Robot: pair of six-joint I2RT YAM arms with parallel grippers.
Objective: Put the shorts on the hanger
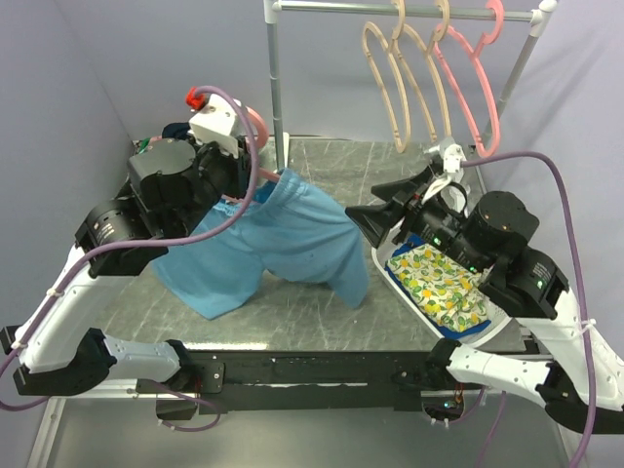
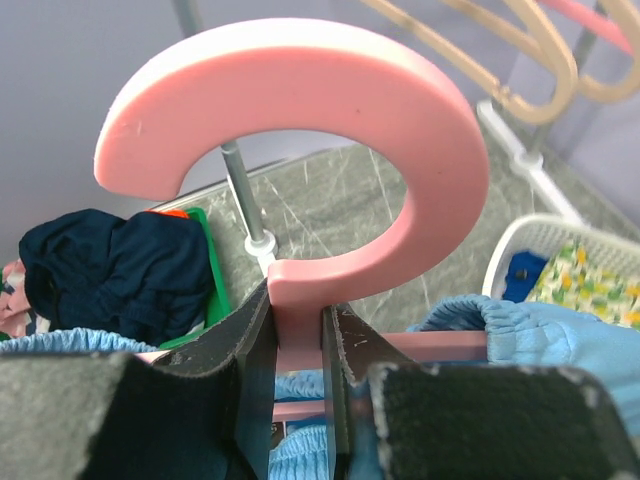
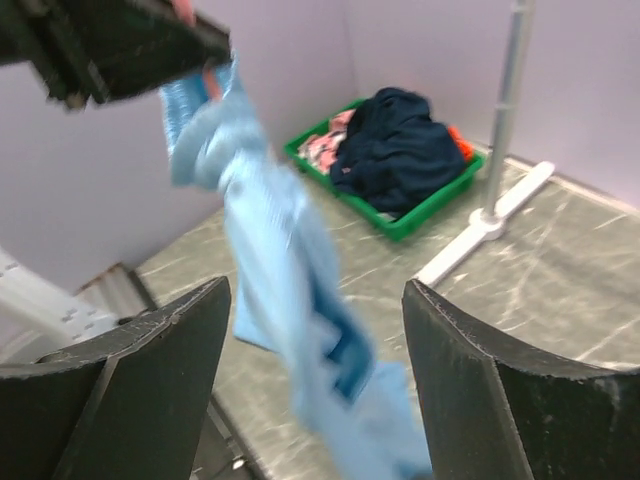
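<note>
My left gripper (image 2: 297, 335) is shut on the neck of the pink hanger (image 2: 300, 90), just under its hook, and holds it up above the table. The light blue shorts (image 1: 283, 234) hang from the hanger's bars, with the legs dangling above the table. The waistband (image 2: 540, 330) is bunched on the bar beside my fingers. In the top view the left gripper (image 1: 253, 183) is at the back left. My right gripper (image 1: 365, 201) is open and empty, just right of the shorts and facing them. The shorts hang blurred (image 3: 280, 280) in front of its spread fingers (image 3: 315, 300).
A metal rack (image 1: 275, 88) at the back holds tan hangers (image 1: 395, 78) and another pink hanger (image 1: 468, 83). A green bin (image 3: 400, 215) with a dark navy garment (image 3: 400, 140) stands at the back left. A white basket (image 1: 414, 307) with lemon-print cloth (image 1: 444, 283) lies under my right arm.
</note>
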